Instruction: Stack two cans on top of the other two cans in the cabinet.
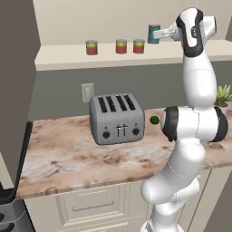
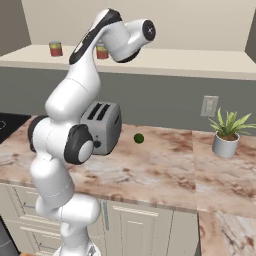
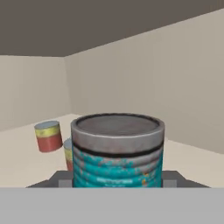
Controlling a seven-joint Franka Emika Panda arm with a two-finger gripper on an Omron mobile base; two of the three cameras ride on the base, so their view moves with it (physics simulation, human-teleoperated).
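Observation:
My gripper [image 1: 154, 34] is shut on the teal-blue can [image 1: 153, 33], holding it upright in the air inside the cabinet [image 1: 113, 59]. The can hangs higher than the shelf's red cans and just right of them. Three red cans with yellow-green bands stand on the shelf board: one at the left [image 1: 91, 47], one in the middle [image 1: 121, 46] and one on the right [image 1: 138, 46]. The hand view has the teal-blue can [image 3: 117, 151] close up between my fingertips [image 3: 61, 177]. Behind it stands a red can [image 3: 48, 136], and another red can [image 3: 68, 153] is partly hidden.
A grey four-slot toaster [image 1: 117, 118] sits on the marble counter [image 1: 68, 158], with a small green ball [image 1: 154, 120] to its right. A potted plant [image 2: 227, 132] stands at the counter's right end. Cream drawer fronts [image 1: 90, 206] run below the counter.

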